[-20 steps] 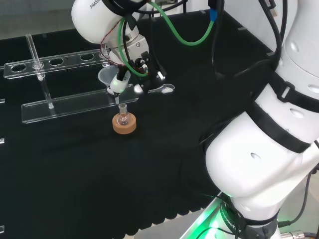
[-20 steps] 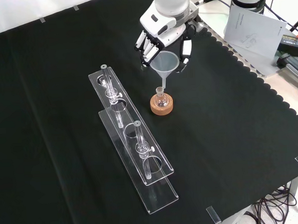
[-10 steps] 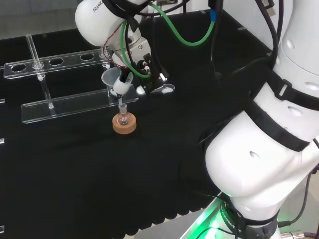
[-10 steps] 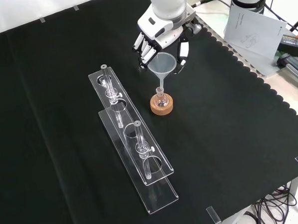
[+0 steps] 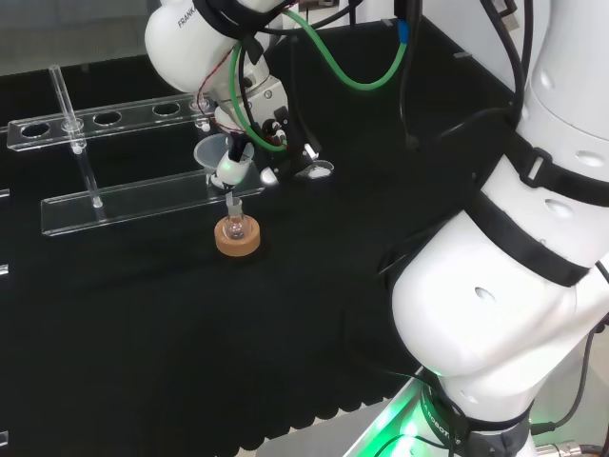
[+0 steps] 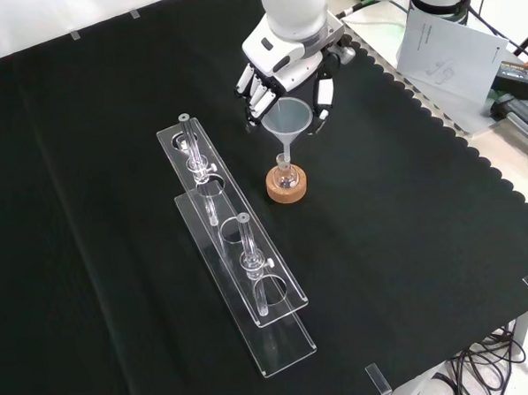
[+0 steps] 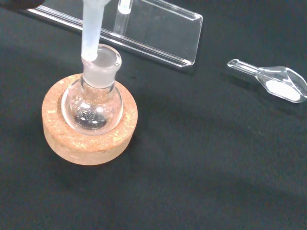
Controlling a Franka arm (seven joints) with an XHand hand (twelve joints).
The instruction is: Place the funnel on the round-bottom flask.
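Holding the funnel (image 6: 287, 121) by its cone, the robot hand (image 6: 288, 72) has its fingers curled round the rim, with the stem pointing down at the round-bottom flask (image 6: 285, 173). The flask sits in a cork ring (image 6: 286, 187) on the black-clothed tabletop (image 6: 408, 243), to the right of the far end of a clear rack (image 6: 235, 243) in the front view. This looks like the insertion step: in the wrist view the funnel stem's tip sits at the edge of the flask's mouth (image 7: 102, 60), touching or nearly touching the lip rather than centred in the opening. My judgement is that the next move calls for a small sideways correction to bring the stem over the middle of the neck, then a straight descent until the cone's shoulder rests on the lip, and only then a release of the fingers. A push while off-centre could tip the flask in its ring.

Whether the tip is already inside the neck or pressed against the outside of the rim is hard to make out, since both are clear. The funnel's cone is partly covered by the fingers in the head view. A small glass scoop (image 7: 273, 84) with white powder lies on the cloth, apart from the flask. Something dark and grainy sits at the flask's bottom; I cannot tell what it is
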